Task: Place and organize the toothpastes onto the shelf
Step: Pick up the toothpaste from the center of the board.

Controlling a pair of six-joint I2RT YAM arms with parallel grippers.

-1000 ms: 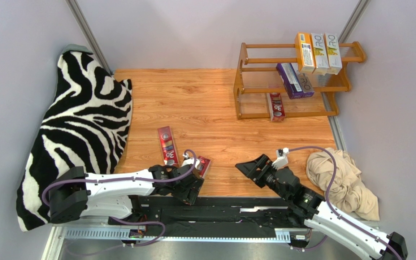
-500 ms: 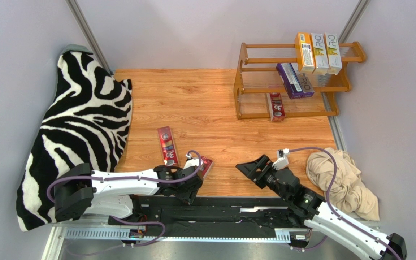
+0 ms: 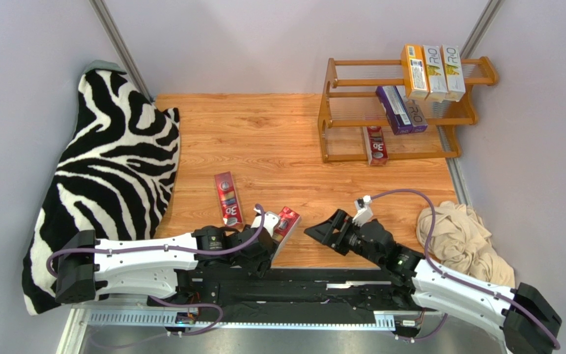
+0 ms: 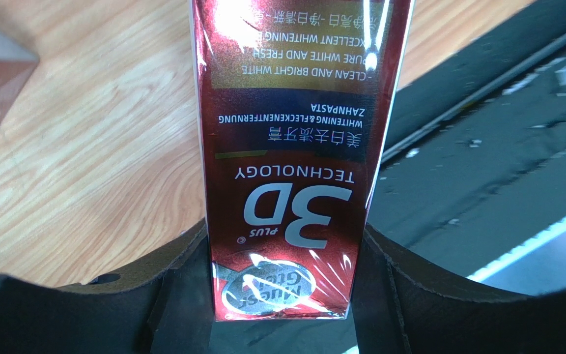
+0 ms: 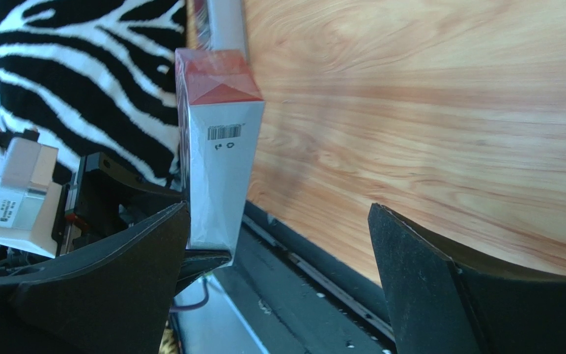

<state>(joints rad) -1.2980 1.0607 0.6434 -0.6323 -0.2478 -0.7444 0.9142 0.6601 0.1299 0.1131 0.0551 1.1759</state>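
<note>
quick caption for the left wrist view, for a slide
Left jaws shut on a red toothpaste carton, wooden tabletop behind it.

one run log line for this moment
left gripper: shut on held red carton | right gripper: open, beside it | shelf: six cartons on tiers | table: loose red carton lying flat
</note>
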